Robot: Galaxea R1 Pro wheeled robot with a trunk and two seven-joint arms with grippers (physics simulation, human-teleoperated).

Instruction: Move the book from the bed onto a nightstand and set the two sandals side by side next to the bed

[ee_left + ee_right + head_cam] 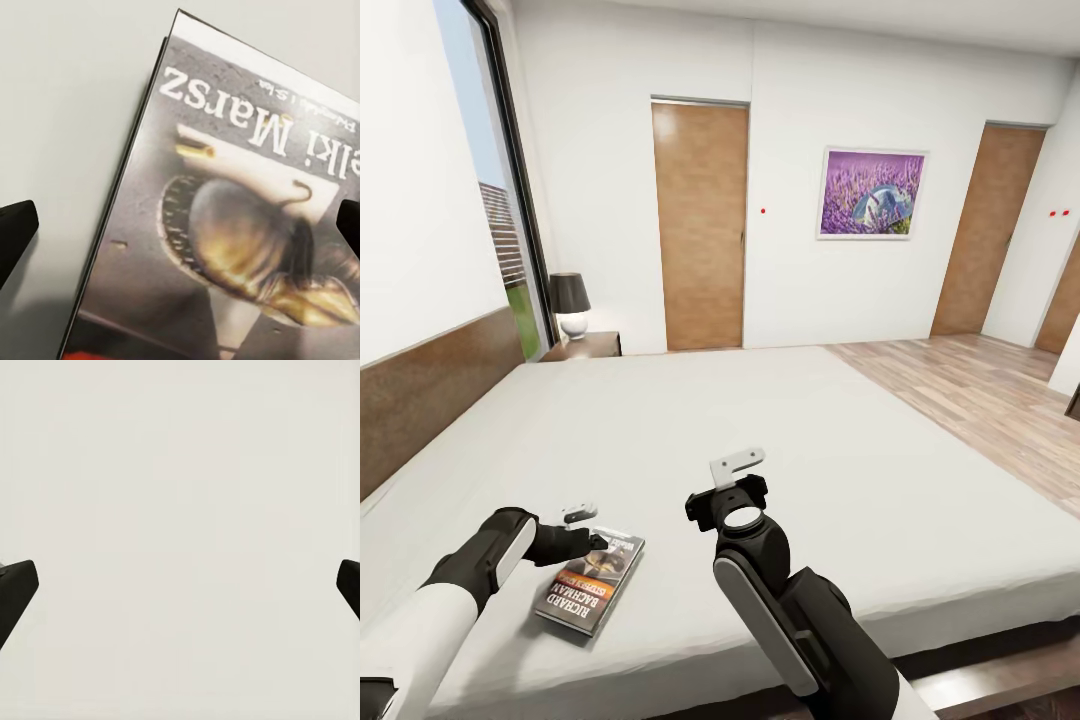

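The book lies flat on the pale mattress of the bed, near its front edge and left of centre. Its dark cover has an orange band and white lettering. My left gripper hovers over the book's far end, open. In the left wrist view the cover is close below, between the spread fingertips. My right gripper points down at bare mattress to the right of the book, open with nothing in it. A dark nightstand stands at the bed's far left corner. The sandals are out of view.
A black-shaded lamp sits on the nightstand. The brown headboard and a tall window run along the left. Wood-plank floor lies right of the bed, with brown doors and a lavender picture on the far wall.
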